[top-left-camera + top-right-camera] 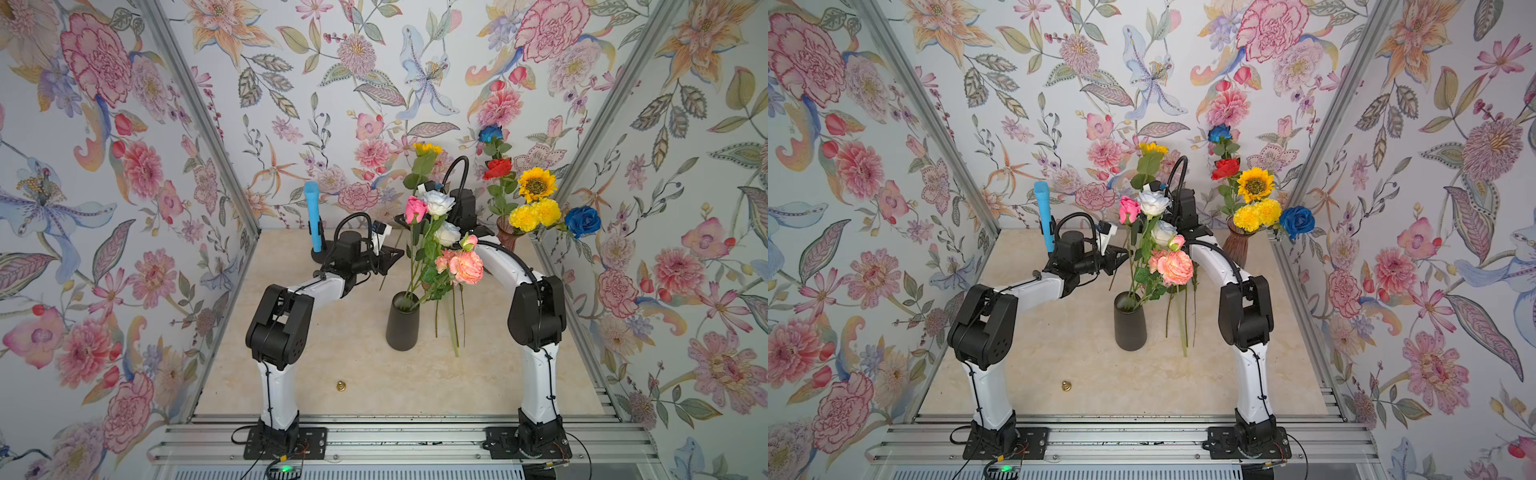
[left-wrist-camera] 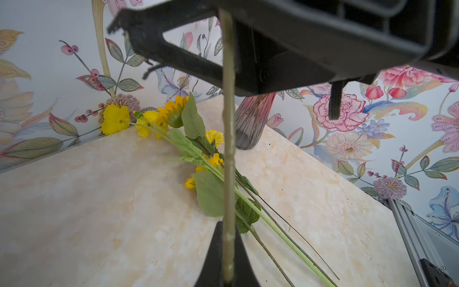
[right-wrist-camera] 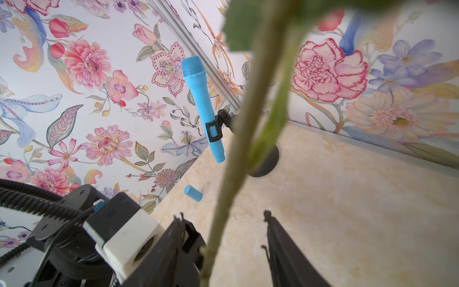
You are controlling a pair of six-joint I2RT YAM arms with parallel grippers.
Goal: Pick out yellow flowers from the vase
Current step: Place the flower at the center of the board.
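Left pincer (image 2: 228, 244) clamps the yellow flower stem (image 2: 228, 111); right pincer (image 3: 223, 215) gapes around it.

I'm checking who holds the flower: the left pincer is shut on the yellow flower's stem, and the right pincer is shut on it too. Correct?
Not quite: the right pincer is open. The right wrist view shows its fingers standing apart on either side of the stem. The left pincer is indeed shut on that stem, as the left wrist view shows.
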